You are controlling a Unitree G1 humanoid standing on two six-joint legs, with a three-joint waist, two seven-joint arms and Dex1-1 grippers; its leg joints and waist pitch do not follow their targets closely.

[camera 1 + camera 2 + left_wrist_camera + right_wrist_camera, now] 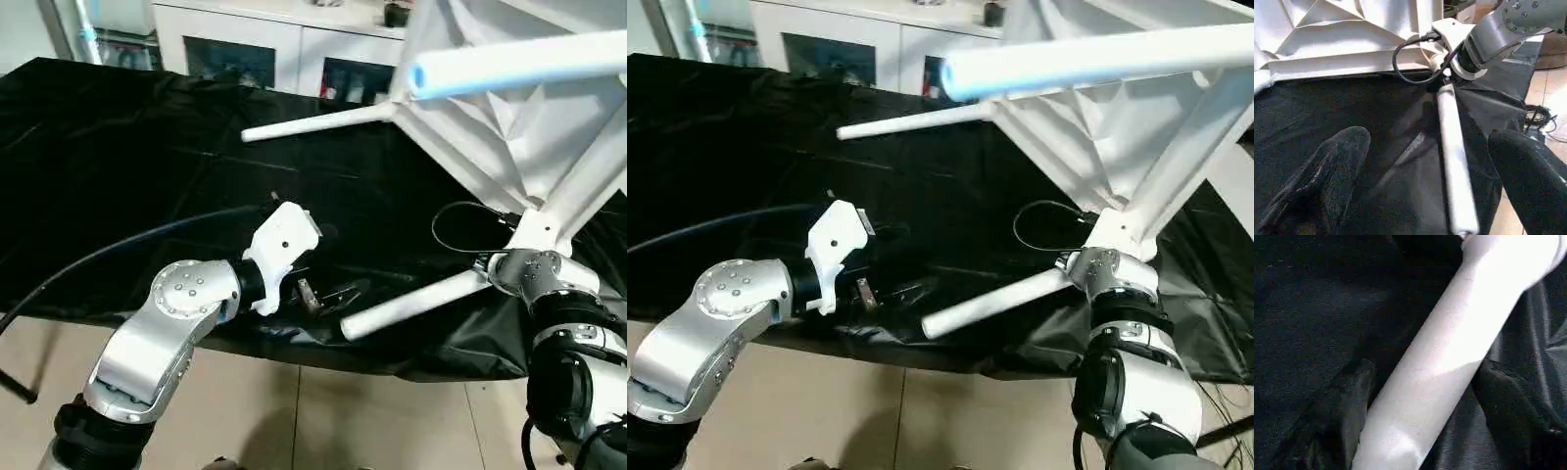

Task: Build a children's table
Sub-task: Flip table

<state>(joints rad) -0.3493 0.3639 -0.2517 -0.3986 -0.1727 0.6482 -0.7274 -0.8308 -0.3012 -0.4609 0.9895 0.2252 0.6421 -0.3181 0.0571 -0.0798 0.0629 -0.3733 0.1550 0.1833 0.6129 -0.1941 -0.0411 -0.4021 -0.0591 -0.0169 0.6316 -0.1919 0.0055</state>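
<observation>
Straddling a fitted leg (1440, 372) near its socket, the right gripper (1415, 401) has a black finger on either side of the tube; whether it pinches cannot be told. Above it the tilted tabletop (509, 117) shows its ribbed underside, other legs jutting out. Across the black cloth (147, 157), the left gripper (1425, 181) stands spread and empty, facing that leg. Assembly looks nearly finished; next probably comes seating this leg firmly, or righting the table.

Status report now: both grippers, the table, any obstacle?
Left gripper open, empty. Right gripper astride the nearest white tube leg. White ribbed plastic tabletop tilted on the black cloth, legs fitted. Black cable loops near that leg.
</observation>
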